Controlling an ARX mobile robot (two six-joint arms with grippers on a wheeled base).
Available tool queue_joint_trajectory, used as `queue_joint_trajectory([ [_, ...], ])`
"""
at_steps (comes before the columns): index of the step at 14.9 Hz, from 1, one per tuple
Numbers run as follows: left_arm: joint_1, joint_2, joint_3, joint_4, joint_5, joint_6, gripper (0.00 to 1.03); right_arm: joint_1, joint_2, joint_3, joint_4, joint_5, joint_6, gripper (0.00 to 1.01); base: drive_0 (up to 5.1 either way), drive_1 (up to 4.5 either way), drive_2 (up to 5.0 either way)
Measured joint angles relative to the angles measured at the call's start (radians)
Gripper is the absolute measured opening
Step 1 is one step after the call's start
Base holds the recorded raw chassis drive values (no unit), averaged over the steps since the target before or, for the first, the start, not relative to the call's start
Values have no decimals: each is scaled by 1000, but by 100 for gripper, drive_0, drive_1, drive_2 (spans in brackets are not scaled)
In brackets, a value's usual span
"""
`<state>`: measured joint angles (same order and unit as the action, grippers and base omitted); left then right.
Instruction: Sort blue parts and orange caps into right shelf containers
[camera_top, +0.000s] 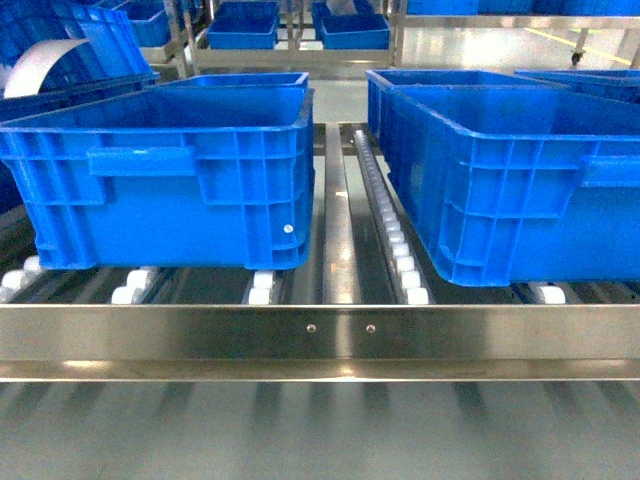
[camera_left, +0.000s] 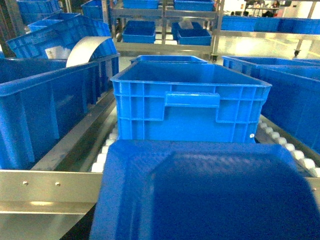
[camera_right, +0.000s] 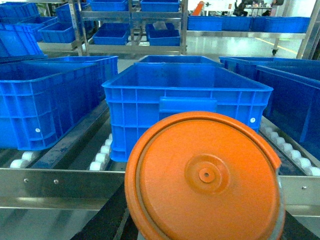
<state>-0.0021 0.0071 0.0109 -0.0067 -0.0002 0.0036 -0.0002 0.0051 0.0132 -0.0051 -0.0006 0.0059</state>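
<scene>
Shelf (camera_top: 330, 335): steel rail across the near edge, rows of white rollers (camera_top: 400, 250) running far behind it
Containers: one blue bin (camera_top: 170, 185) left, one blue bin (camera_top: 520, 190) right, both sitting on the rollers, a roller lane between them
Blue part (camera_left: 205, 192): fills the near bottom of the left wrist view, very close to the lens
Orange cap (camera_right: 205, 175): fills the near bottom of the right wrist view, flat face toward the lens
Grippers: each is most likely clamped on an object

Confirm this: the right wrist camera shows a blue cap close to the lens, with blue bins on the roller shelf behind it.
Not quite: the cap filling the right wrist view is orange, not blue. The rest holds: blue bins sit behind it on the roller shelf.
</scene>
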Motion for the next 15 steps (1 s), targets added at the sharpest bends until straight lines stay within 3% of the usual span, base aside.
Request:
queue_joint_trajectory([
  [13,0,0,0,0,0,0,42,0,0,0,-2,0,0,43,-2,416,-420],
  [15,0,0,0,-2,0,0,42,0,0,0,-5,0,0,43,0,0,0],
])
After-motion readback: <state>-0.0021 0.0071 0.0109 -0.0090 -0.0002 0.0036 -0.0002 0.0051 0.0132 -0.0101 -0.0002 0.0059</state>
